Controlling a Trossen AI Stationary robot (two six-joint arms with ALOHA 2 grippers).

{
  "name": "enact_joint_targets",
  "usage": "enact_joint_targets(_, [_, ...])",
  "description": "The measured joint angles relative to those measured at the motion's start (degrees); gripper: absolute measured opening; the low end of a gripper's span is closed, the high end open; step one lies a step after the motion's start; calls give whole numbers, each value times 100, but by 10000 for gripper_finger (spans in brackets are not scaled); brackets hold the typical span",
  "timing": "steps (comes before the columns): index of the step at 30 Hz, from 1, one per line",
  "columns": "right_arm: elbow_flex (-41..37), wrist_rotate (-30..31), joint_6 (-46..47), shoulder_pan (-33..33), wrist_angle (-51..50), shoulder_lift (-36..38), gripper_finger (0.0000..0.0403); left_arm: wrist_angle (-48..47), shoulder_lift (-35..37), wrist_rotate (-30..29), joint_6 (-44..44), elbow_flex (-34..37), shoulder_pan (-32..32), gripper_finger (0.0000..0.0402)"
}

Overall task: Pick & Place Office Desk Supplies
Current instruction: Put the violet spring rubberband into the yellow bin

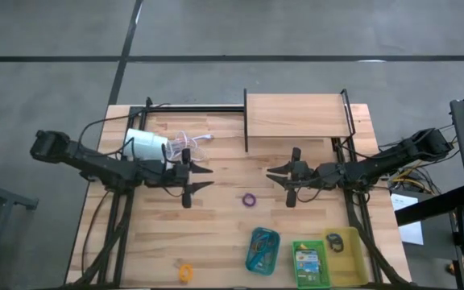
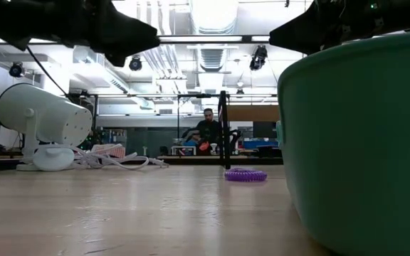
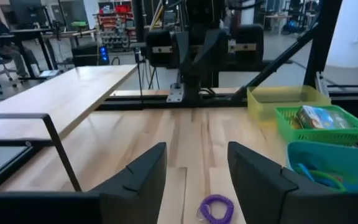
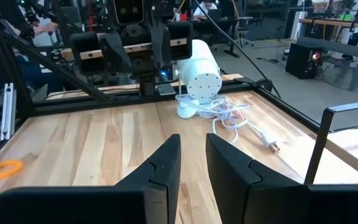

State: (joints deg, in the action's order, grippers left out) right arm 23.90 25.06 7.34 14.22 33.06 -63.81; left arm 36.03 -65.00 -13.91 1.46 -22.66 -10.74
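Jaws first: on my left gripper (image 1: 202, 178) the two fingers stand spread with a clear gap and nothing between them, and it hovers over the bare wood left of the table's middle. Its wrist view confirms the gap, with the purple loop (image 3: 217, 208) lying on the boards just ahead of the fingertips.

Going from the left edge across, I see the white lamp (image 1: 147, 146) standing on its base near the back, its white cord (image 1: 185, 141) tangled beside it. Toward the front edge an orange loop (image 1: 185, 272) rests alone on the wood. The purple loop sits near the centre, between my two grippers and touching neither.

Further right, the right gripper (image 1: 274, 176) points toward the left one, its fingers only a narrow slit apart and empty. A raised wooden shelf (image 1: 296, 114) stands at the back, right of centre.

Along the front right I count three trays side by side: a teal tray (image 1: 263, 250) with coloured loops in it, a green tray (image 1: 311, 265) holding a crayon box (image 1: 308, 260), and a yellow tray (image 1: 350, 259) with a dark loop (image 1: 333, 241).

In the low view a person (image 2: 207, 128) sits far off in the room behind.
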Motion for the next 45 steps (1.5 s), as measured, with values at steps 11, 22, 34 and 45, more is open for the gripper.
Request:
enact_joint_targets(11, [0, 0, 2, 0, 0, 0, 84, 59, 3, 2, 2, 42, -4, 175])
enact_joint_targets(22, [0, 0, 2, 0, 2, 0, 88, 320, -37, 6, 4, 13, -4, 175])
enact_joint_targets(34, [0, 0, 2, 0, 2, 0, 70, 273, -37, 5, 2, 18, -4, 175])
enact_joint_targets(45, [0, -1, 4, 0, 0, 0, 68, -59, -37, 5, -16, 18, -2, 175])
